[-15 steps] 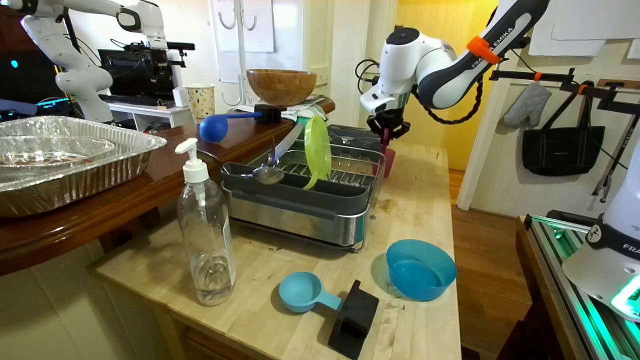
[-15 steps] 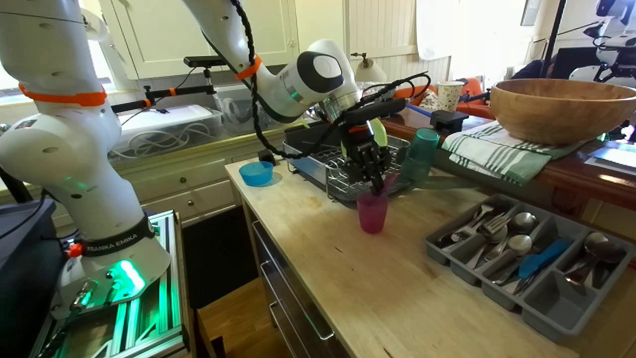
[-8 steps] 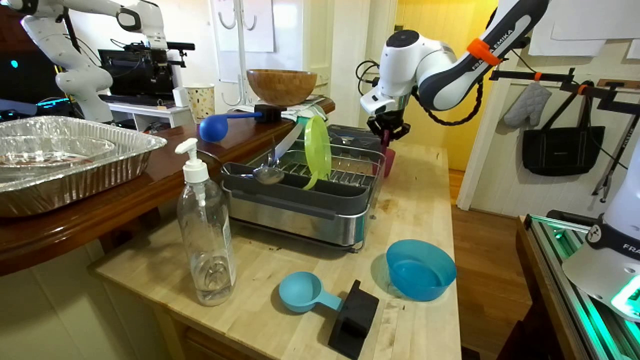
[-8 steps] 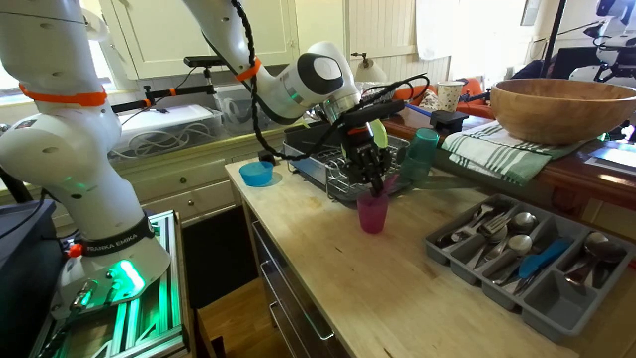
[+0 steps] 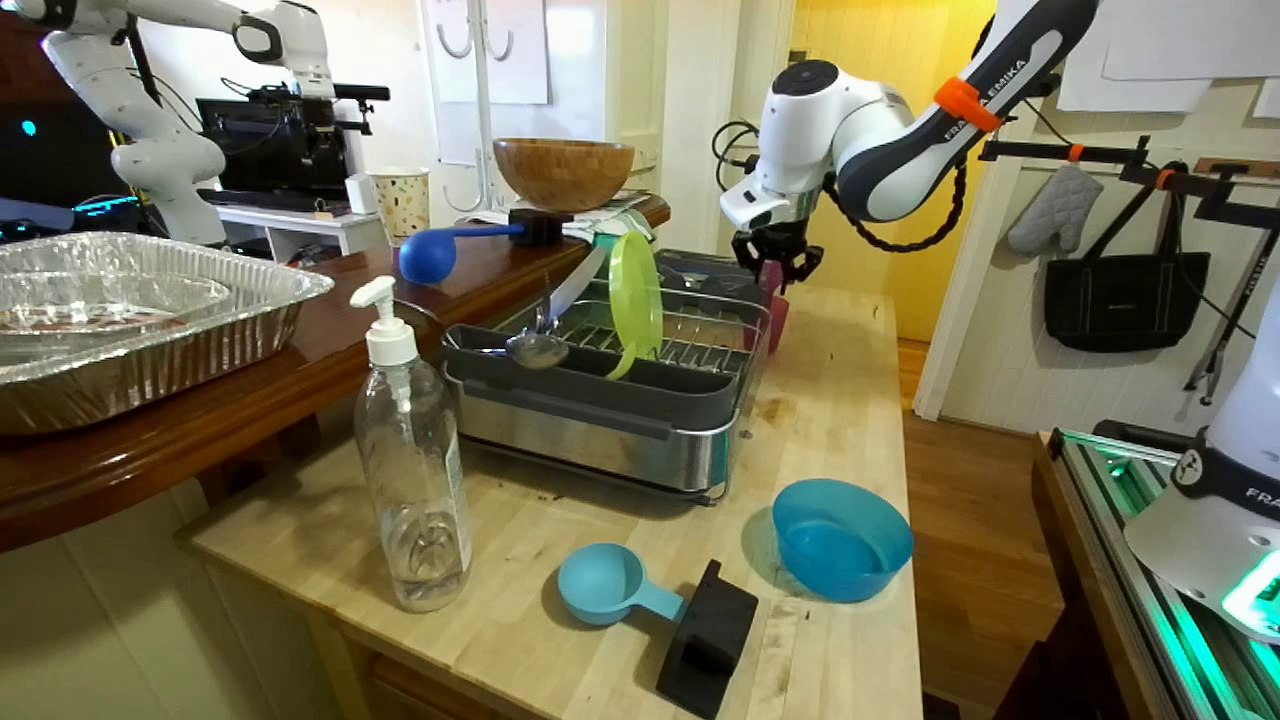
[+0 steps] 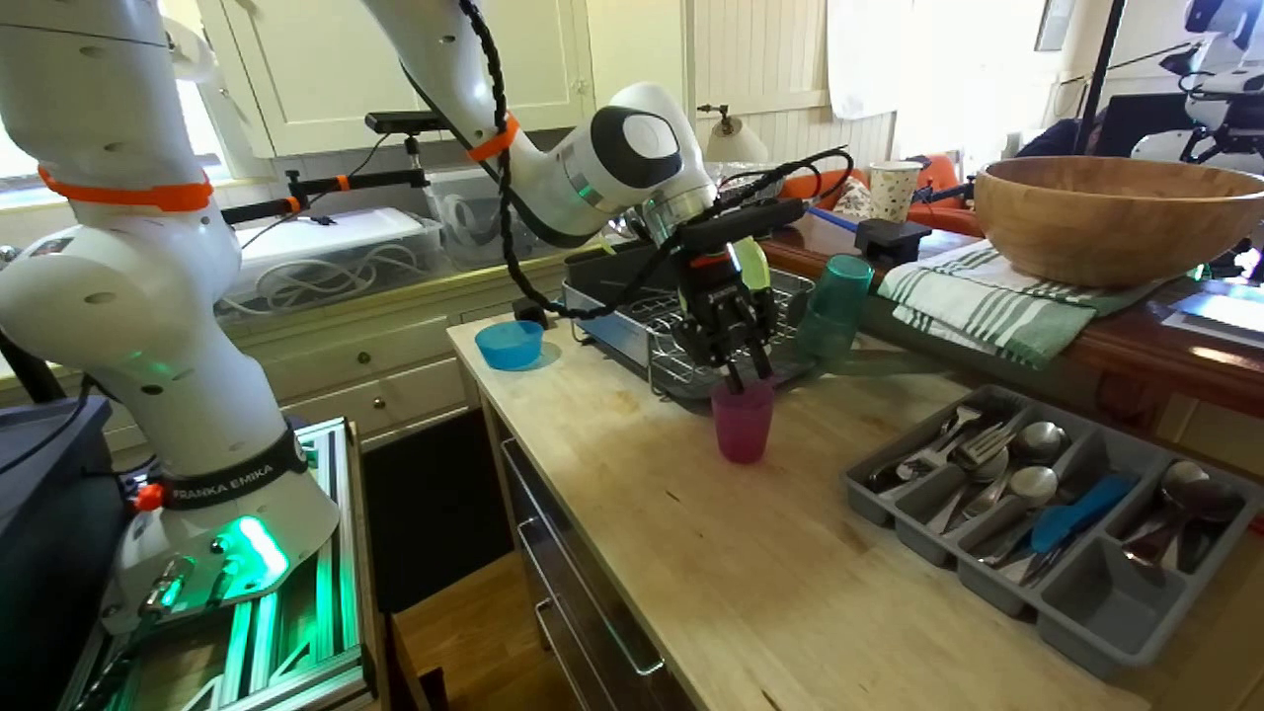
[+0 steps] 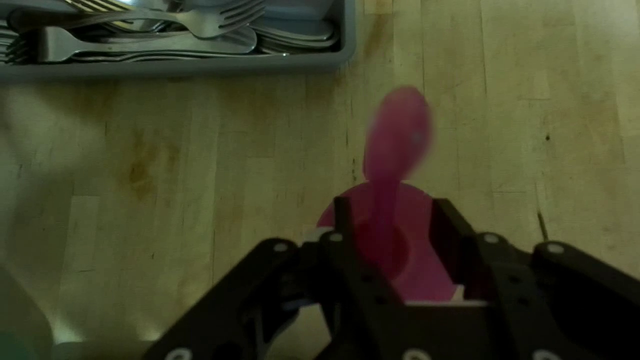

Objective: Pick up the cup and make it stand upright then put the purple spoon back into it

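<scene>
Upright it stands, the tapered translucent pink-purple cup (image 6: 743,427) on streaky wooden worktop (image 6: 711,553), slender purple spoon (image 7: 400,130) in it, smooth oval end uppermost, black jointed gripper (image 6: 749,379) right at the rim, fingers spread apart, thin handle between them

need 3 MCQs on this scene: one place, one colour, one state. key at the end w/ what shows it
1. Where is the purple spoon relative to the cup?
A) lying beside it
B) handle down inside it
C) underneath it

2. What colour is the bowl nearest the light-blue scoop?
A) yellow
B) white
C) blue

3. What state is the gripper in?
A) open
B) shut on the cup
C) shut with nothing between

Key:
1 B: the wrist view shows the handle running down within the cup's rim.
2 C: it reads blue in both exterior views.
3 A: the wrist view shows gaps either side of the spoon.
</scene>
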